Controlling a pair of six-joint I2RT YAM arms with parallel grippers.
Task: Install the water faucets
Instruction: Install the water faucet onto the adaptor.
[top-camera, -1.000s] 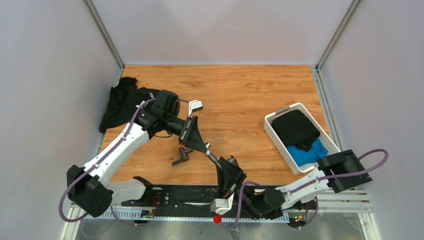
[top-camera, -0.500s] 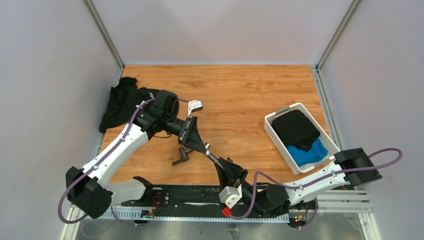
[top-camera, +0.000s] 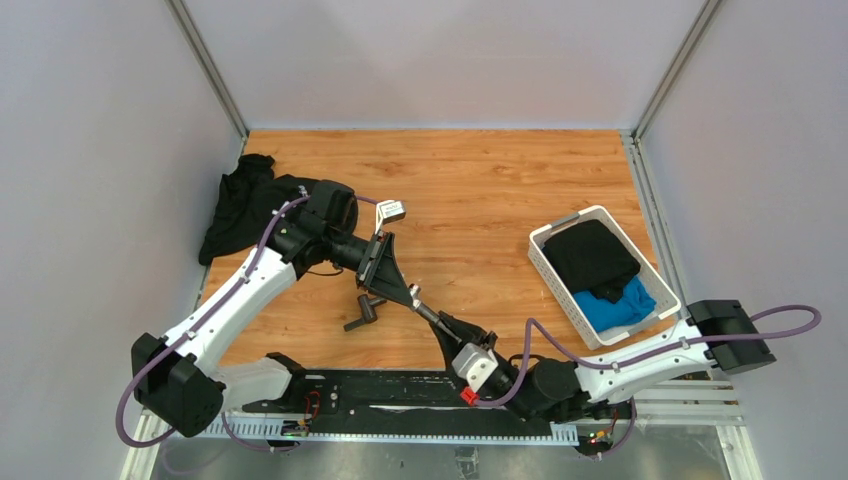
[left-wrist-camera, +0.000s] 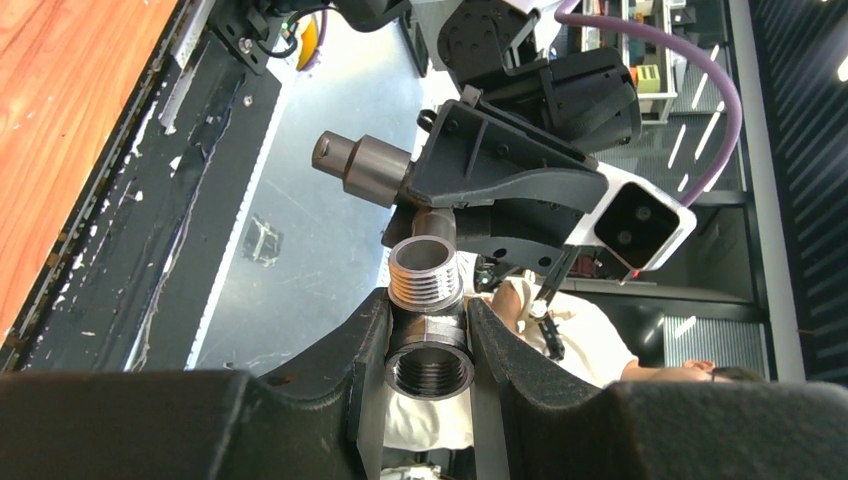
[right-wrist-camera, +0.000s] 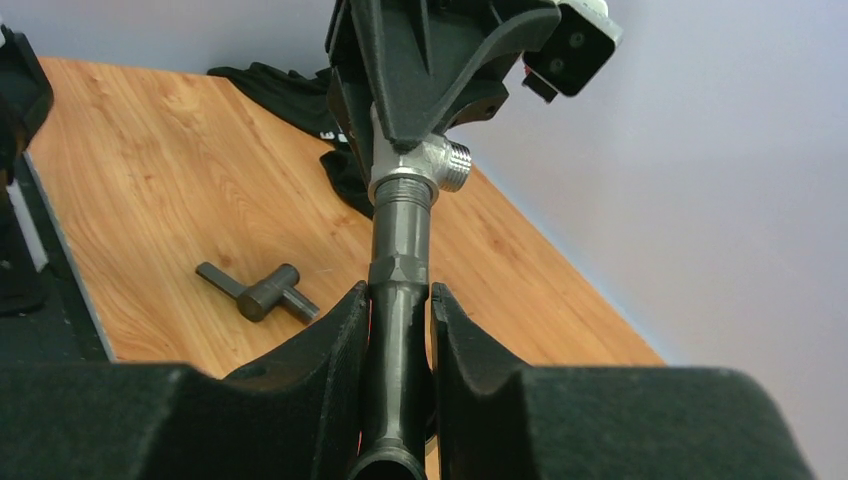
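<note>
Cloth (top-camera: 238, 200), black and crumpled, lay at the far left of the surface (top-camera: 480, 180), apart from the work. Next to the right, my left gripper (top-camera: 408, 293) was closed narrow on the silver tee fitting (right-wrist-camera: 420, 168), a finger on each side, with one threaded port pointing free to the side. Just beside it a loose T-shaped faucet piece (top-camera: 364, 312) lay flat on the surface, near the left arm and touched by nothing. Further right, my right gripper (right-wrist-camera: 398, 295) was clamped on the dark pipe (right-wrist-camera: 400, 230), and this pipe met the lower collar of the tee end to end.

What mattered for the next move, as I judged, was the axis. The long axis of the pipe ran straight from the right gripper into the tee, so the two grippers faced each other along one line. I judged that a turn about this line would tighten the joint. How deep the threads sat, I could not tell. At the far right the white basket (top-camera: 556, 282) with clothes stood well apart.
</note>
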